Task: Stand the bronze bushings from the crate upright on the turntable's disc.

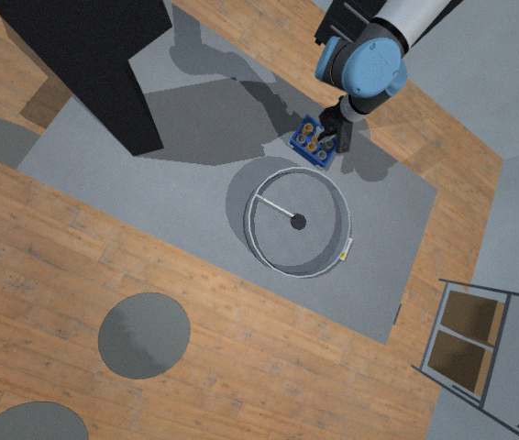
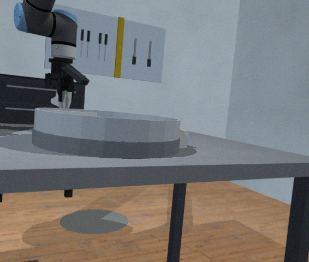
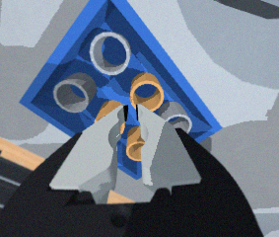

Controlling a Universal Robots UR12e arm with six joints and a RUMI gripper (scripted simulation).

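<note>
Gripper [image 3: 130,113] clenched, nothing held, above blue crate [image 3: 45,101]. Three bronze bushings [image 3: 147,92] & steel bushings [image 3: 110,52] inside crate, at turntable's [image 1: 345,213] 12 o'clock; disc [image 1: 307,246] bare.

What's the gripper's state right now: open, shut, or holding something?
Gripper: shut, nearly fully closed and holding nothing, poised above the bronze bushings in the blue crate.

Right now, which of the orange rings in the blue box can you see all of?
The bronze bushing just beyond the nearly shut jaws, beside a steel one. The other two bronze bushings are partly hidden behind them.
</note>
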